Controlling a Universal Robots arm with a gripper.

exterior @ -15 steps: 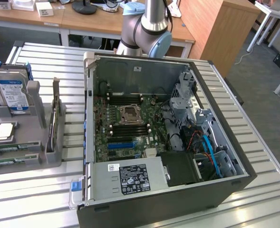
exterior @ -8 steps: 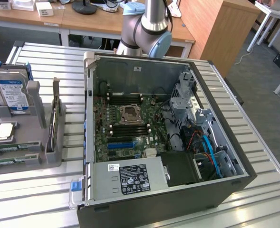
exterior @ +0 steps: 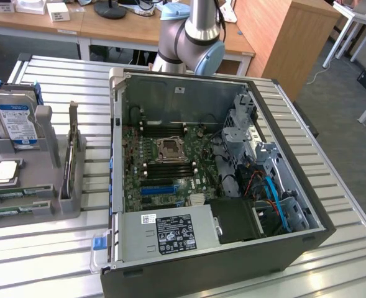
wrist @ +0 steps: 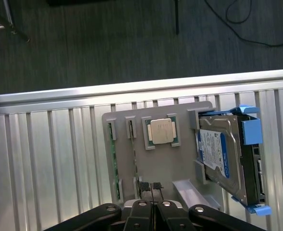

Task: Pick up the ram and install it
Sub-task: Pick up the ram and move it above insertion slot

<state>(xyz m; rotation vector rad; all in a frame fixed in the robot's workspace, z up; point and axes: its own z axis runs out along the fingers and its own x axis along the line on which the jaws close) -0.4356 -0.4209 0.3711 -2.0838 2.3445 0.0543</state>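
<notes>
Exterior view puts the work at its very start, as we judge it. The ram [exterior: 15, 195] stands on edge in the holder [exterior: 43, 180] at that view's left, with a second stick [exterior: 9, 212] just beside it, and neither has been lifted. Picking and installing are both left to do. In the wrist view the gripper [wrist: 151, 185] hangs over the holder's stick end, its fingers pressed together on nothing and gripping neither stick.

Going across the exterior view from its left, we read the holder first. It carries the drive [exterior: 18, 123] propped in its cradle and the processor [exterior: 4, 172] flat in a square pocket in front of it. The two sticks sit in long slots nearer the camera. Toward the case, a flat part [exterior: 74, 149] stands on edge in a slot; we cannot tell what it is.

Next comes the case [exterior: 189, 99], lying open on the table [exterior: 338, 192]. Inside, the motherboard [exterior: 142, 171] shows a bare socket [exterior: 170, 149] with dark memory slots [exterior: 168, 128] on two sides of it, and these look empty to us. The power supply [exterior: 170, 233] takes the near corner. At the right, a drive cage [exterior: 245, 130] stands over blue and orange cables [exterior: 271, 192].
</notes>
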